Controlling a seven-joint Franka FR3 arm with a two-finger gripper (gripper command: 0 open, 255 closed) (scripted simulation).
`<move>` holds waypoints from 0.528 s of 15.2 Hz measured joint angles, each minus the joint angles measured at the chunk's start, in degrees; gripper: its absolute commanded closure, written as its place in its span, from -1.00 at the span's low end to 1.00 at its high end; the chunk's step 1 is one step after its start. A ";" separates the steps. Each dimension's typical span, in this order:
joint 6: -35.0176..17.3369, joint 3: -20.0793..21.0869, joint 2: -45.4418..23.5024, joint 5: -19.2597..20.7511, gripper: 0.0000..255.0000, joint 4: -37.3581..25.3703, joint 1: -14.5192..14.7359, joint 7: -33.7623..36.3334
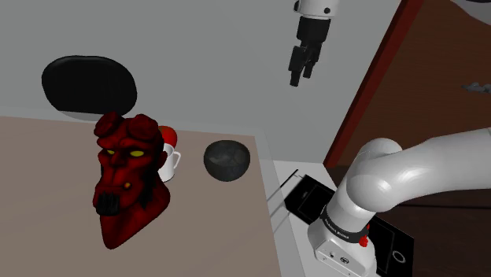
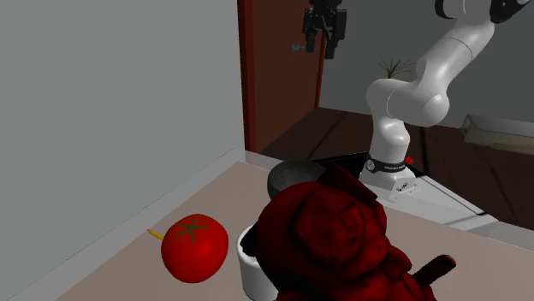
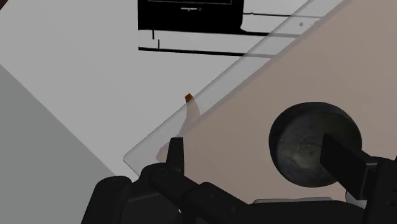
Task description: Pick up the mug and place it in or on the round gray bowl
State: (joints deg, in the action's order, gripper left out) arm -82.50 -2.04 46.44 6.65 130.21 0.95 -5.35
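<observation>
- Overhead, the two black fingers (image 3: 175, 156) are seen standing apart in the wrist view, and nothing is touched by them.
- The gripper (image 1: 300, 79) is held high over the far right part of the table, pointing down, well apart from everything below it.
- The round dark grey bowl (image 1: 227, 160) is seen upright on the tan table (image 1: 47, 204), near the table's edge at the shoulder view's right. In the wrist view it lies far below and is partly covered by one finger.
- The white mug (image 1: 168, 161) stands upright to the shoulder view's left of the bowl, near it but apart, with its handle turned toward the bowl.
- A red tomato (image 2: 195, 248) lies close beside the mug, on its far side in the shoulder view. Whether the two touch cannot be told.
- A dark red horned head (image 1: 122, 177) with yellow eyes stands on the mug's near left side and hides part of it.
- A black oval (image 1: 88, 83) is set on the grey wall beyond the table, and a red-brown door (image 2: 274, 77) is seen behind the gripper.
</observation>
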 measured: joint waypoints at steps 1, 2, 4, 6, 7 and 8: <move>0.00 0.00 0.00 0.00 -1.00 0.00 0.00 0.00; -0.69 0.26 -0.25 -0.35 -1.00 0.43 0.12 0.44; -3.03 1.25 -1.49 -1.58 -1.00 1.48 0.58 1.96; -6.33 2.70 -3.13 -3.18 -1.00 3.06 1.24 4.07; -7.69 3.02 -3.99 -3.69 -1.00 3.42 1.43 4.63; -9.10 3.25 -4.74 -4.12 -1.00 3.94 1.57 5.09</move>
State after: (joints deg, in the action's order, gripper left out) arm -91.61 1.21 41.70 2.52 134.16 2.52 -0.26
